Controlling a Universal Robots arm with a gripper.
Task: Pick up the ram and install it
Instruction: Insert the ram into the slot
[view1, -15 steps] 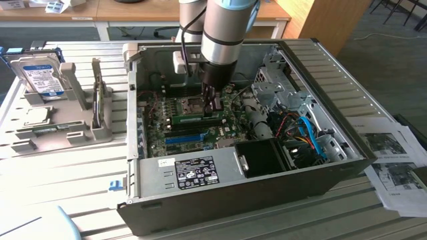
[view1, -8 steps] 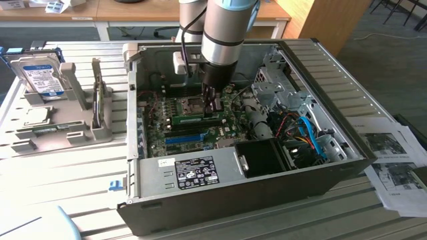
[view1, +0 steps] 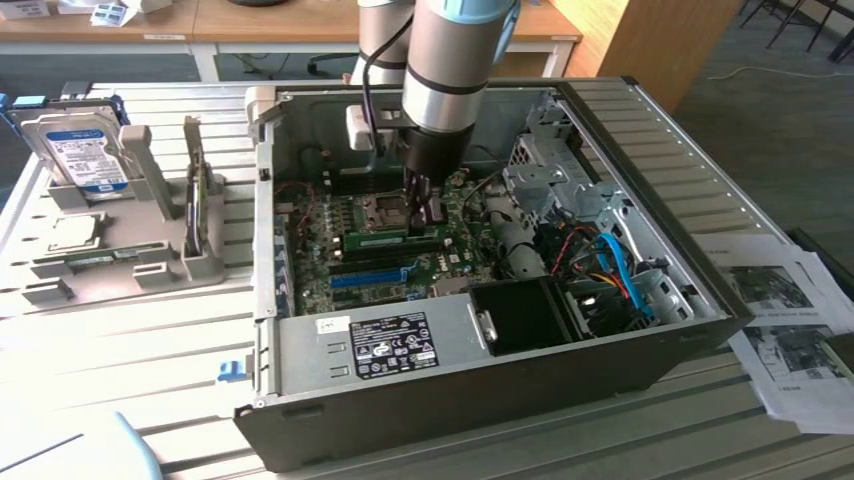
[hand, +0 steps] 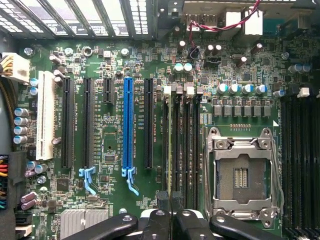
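Observation:
The ram (view1: 390, 240) is a long green stick set on edge along a black slot of the motherboard (view1: 350, 215), inside the open computer case (view1: 534, 355). My gripper (view1: 427, 212) reaches down into the case and stands at the end of the ram towards the exterior view's right. In the wrist view the gripper (hand: 171, 201) has its black fingertips (hand: 164, 200) pressed together, at one end of the row of black memory slots (hand: 181, 145). Whether the tips touch the ram I cannot tell.
An empty processor socket (hand: 241, 175) and a blue slot (hand: 128, 125) flank the memory slots. Cables and a drive cage (view1: 607, 265) fill the case's right side. On the table at the left, a grey holder (view1: 114, 250) carries a hard drive (view1: 83, 150) and a square chip (view1: 74, 232). Papers (view1: 787, 330) lie at the right.

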